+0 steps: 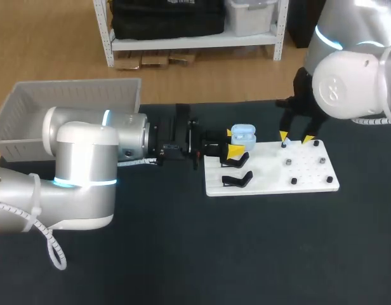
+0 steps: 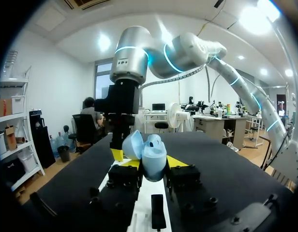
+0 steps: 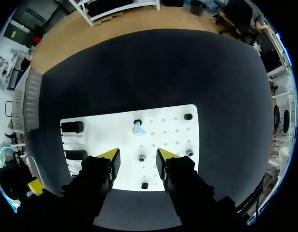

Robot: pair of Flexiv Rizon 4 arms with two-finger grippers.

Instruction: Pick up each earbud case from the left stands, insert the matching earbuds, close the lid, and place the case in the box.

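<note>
The light-blue earbud case (image 2: 153,155), lid open, stood upright between the yellow tips of the left gripper (image 1: 234,151), which pressed it from both sides. A matching earbud (image 3: 138,128) sat on the white board (image 3: 168,133) just ahead of the right gripper (image 3: 137,158), whose jaws hung wide apart and empty, making that arm the nearer. Only the right wrist view showed the earbud plainly; the left wrist and head views showed the grip.
</note>
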